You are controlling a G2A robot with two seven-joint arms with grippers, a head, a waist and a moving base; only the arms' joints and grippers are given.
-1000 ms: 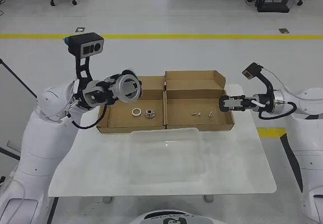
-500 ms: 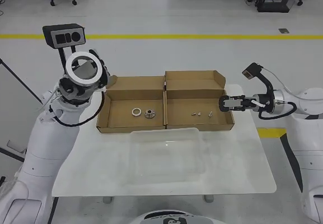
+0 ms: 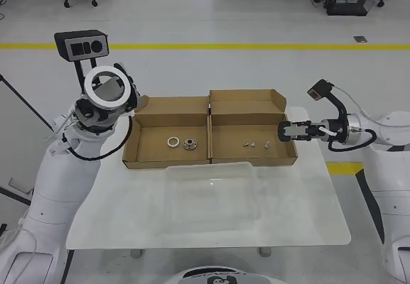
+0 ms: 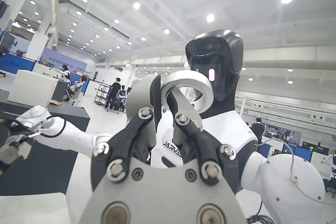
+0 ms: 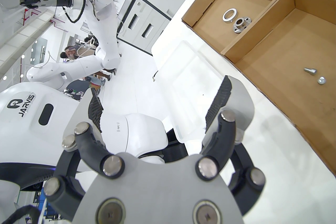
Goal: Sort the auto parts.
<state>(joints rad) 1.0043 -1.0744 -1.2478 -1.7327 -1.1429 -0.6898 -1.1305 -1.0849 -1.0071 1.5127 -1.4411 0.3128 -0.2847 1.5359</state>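
The bin sits mid-surface, with a strip of white top showing on its left, right and near sides; the right strip is the wider. Along the bin's far rim two open cardboard boxes stand side by side, sharing a middle wall. Whether their near walls touch the rim cannot be told.

The left box, behind the bin's far-left part, holds a small ring and a flange just beside each other, towards the shared wall. The rest of its floor is bare cardboard. The right box, behind the bin's far-right part, holds two bolts and a nut, near each other and towards its near wall.

The left arm is bent upward, with its forearm raised well above the surface, out beyond the bin's far-left corner and outside the left box's outer wall. The left hand points up and is clamped on the large ring, one finger inside the ring and the other outside its band.

The right arm stretches in level from the side, beyond the bin's far-right corner. The right hand is at the right box's outer wall, its fingers spread wide with nothing between them, pointing inward across the surface.
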